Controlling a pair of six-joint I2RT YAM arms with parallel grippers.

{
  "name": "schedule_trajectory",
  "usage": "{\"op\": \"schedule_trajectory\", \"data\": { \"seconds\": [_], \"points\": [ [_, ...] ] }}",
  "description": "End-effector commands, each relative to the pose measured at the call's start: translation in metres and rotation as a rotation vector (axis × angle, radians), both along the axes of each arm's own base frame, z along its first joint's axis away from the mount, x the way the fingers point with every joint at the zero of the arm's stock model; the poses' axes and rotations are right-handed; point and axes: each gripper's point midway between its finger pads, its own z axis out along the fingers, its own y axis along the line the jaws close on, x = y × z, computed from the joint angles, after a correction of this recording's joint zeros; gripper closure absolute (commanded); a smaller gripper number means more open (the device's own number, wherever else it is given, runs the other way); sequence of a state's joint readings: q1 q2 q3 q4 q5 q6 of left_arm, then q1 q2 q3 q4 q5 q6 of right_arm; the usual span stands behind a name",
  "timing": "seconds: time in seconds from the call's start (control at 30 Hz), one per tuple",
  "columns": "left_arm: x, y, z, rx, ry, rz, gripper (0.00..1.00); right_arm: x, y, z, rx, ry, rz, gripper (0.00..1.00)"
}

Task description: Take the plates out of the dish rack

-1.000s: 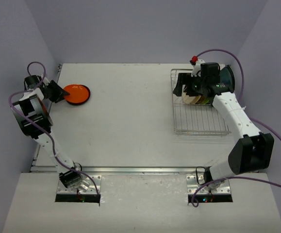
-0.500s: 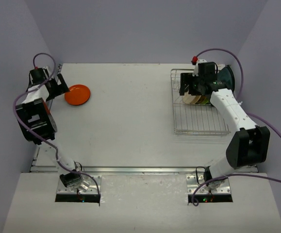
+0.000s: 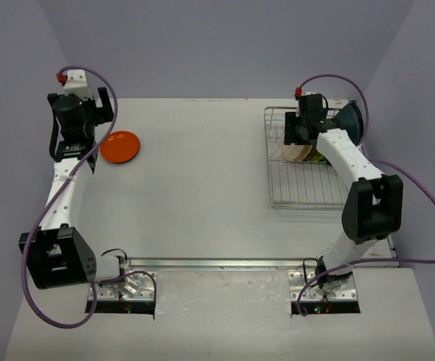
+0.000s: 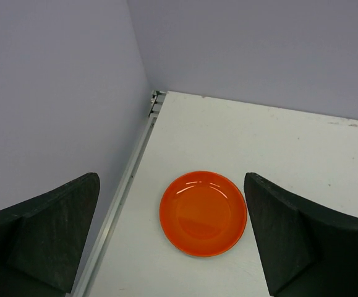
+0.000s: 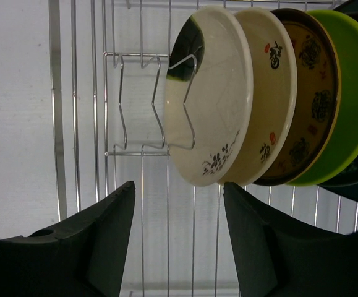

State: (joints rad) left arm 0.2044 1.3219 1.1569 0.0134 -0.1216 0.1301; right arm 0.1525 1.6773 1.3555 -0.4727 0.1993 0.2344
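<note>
White table: left gripper and right gripper gape empty.

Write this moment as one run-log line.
left jaws open, facing orange plate on table | right jaws open, facing cream plate in dish rack

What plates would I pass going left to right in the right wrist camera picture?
Cream plate with a dark green patch → cream plate with small red marks → brown patterned plate → bright green plate, all standing on edge in the dish rack.
</note>
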Motion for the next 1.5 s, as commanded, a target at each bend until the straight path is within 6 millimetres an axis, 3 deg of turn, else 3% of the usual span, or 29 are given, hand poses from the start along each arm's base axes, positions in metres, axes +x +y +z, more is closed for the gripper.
{"op": "schedule_trajectory", "data": {
  "seconds": [0.0,0.2,0.47,0.7,1.17,1.37,1.47],
  "points": [
    [-0.004,-0.025,0.012,0.029,-0.044,-0.045,0.00,0.031,-0.013,0.024,-0.042,-0.100,-0.071,0.40],
    [-0.007,-0.035,0.007,0.045,-0.031,-0.057,0.00,0.041,-0.019,0.025,-0.064,-0.109,-0.102,0.43],
    [-0.006,-0.038,0.002,0.046,-0.023,-0.063,0.00,0.040,-0.022,0.034,-0.074,-0.129,-0.103,0.43],
    [-0.007,-0.045,0.012,0.039,-0.041,-0.074,0.00,0.048,-0.030,0.027,-0.102,-0.116,-0.119,0.46],
    [-0.013,-0.051,0.027,0.031,-0.067,-0.094,0.00,0.066,-0.044,-0.001,-0.200,-0.085,-0.134,0.68],
    [-0.014,-0.056,0.028,0.027,-0.068,-0.115,0.00,0.062,-0.037,0.028,-0.176,-0.144,-0.107,0.90],
    [-0.013,-0.060,0.032,0.018,-0.075,-0.135,0.00,0.061,-0.030,0.066,-0.174,-0.226,-0.081,0.99]
  ]
}}
